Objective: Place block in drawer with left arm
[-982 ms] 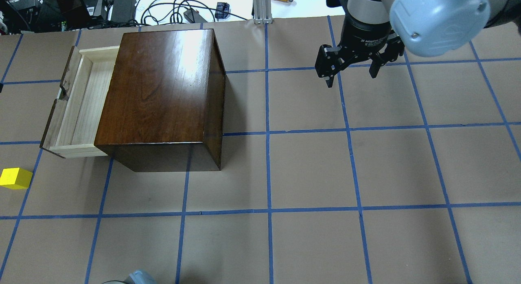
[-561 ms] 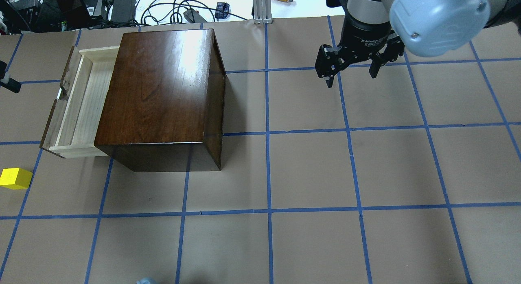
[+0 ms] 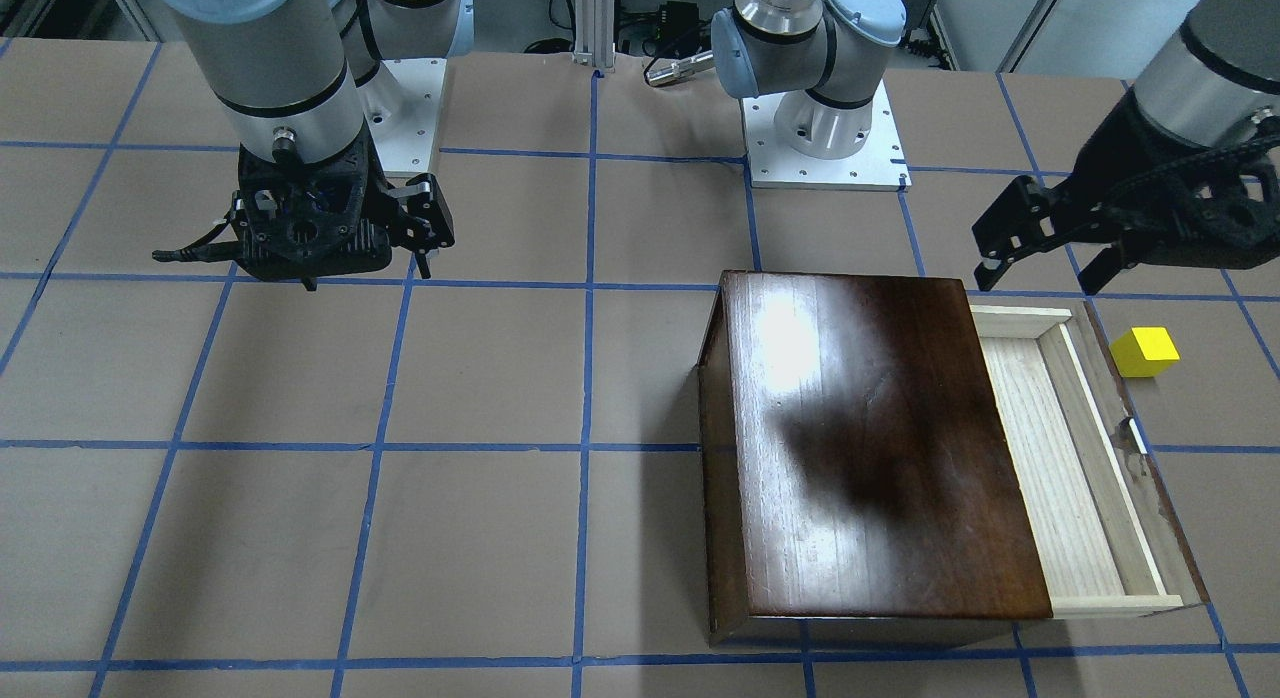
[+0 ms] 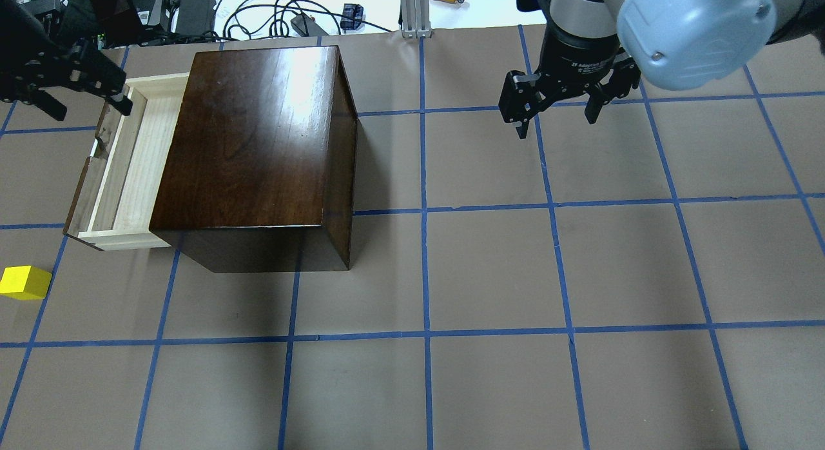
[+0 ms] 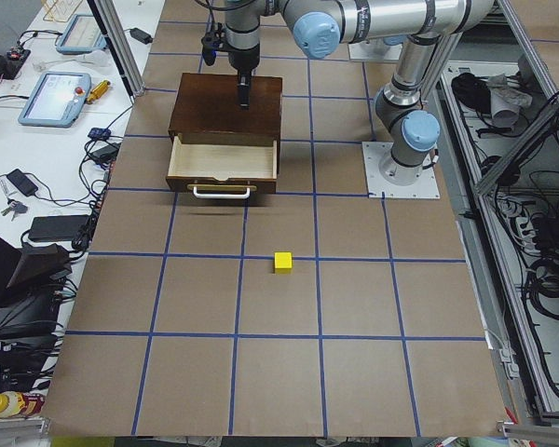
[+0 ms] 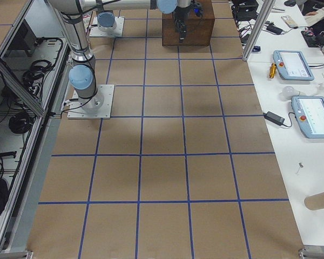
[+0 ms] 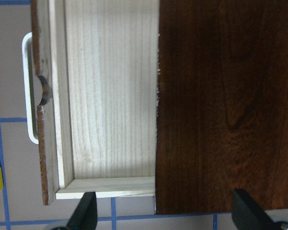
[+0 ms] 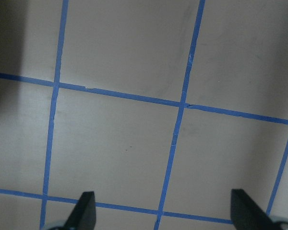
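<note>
One block (image 4: 24, 282) lies on the table (image 4: 490, 269), apart from the one open drawer's (image 4: 138, 173) front corner, with bare room around it. My left gripper (image 3: 1040, 273) hangs above the drawer, spread and empty. My right gripper (image 4: 557, 122) is also spread, well apart.

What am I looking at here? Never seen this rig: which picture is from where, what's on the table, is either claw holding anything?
Two robot arms stand at a taped-grid table; each ends in a two-finger claw. One picture looks over the robot's shoulders, one faces it from across the table, two look along the table from its ends, and one camera rides each wrist. On the table stands a dark wooden box with its pale drawer pulled open, nothing showing inside. A small yellow block lies on the table outside the drawer. The left gripper hangs open near the open drawer, holding nothing. The right gripper hangs open over the table away from the box, also empty.
</note>
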`<state>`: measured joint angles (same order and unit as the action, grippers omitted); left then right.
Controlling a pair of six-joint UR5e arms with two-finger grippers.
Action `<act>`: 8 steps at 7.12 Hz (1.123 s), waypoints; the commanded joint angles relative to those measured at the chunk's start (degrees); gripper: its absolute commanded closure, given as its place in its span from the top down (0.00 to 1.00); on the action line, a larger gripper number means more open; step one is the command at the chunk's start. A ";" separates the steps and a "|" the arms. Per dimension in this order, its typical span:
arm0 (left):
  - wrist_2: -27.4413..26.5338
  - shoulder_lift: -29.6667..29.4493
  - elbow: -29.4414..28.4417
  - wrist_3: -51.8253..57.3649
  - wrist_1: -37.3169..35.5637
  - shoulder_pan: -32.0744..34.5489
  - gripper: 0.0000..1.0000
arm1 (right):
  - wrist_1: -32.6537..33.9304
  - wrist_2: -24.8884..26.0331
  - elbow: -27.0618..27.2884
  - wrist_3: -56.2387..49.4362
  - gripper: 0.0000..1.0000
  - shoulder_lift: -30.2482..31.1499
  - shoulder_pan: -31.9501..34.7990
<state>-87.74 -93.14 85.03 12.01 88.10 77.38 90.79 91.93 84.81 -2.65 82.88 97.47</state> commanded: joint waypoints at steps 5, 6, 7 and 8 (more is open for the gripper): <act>-0.85 -0.37 1.81 -5.59 -3.90 9.11 1.00 | 0.00 0.00 0.00 -0.07 1.00 0.00 0.00; -0.94 -0.28 1.64 -5.59 -3.99 9.11 1.00 | 0.00 0.00 0.00 0.02 1.00 0.00 0.00; -0.94 -0.20 1.63 -5.42 -3.99 9.11 1.00 | 0.00 0.00 0.00 -0.07 1.00 0.00 0.00; -0.94 -0.11 1.63 -5.24 -3.99 9.02 1.00 | 0.00 0.00 0.00 0.02 1.00 0.00 0.00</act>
<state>-88.67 -93.36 86.70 6.58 84.11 86.46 90.79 91.93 84.82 -2.69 82.88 97.47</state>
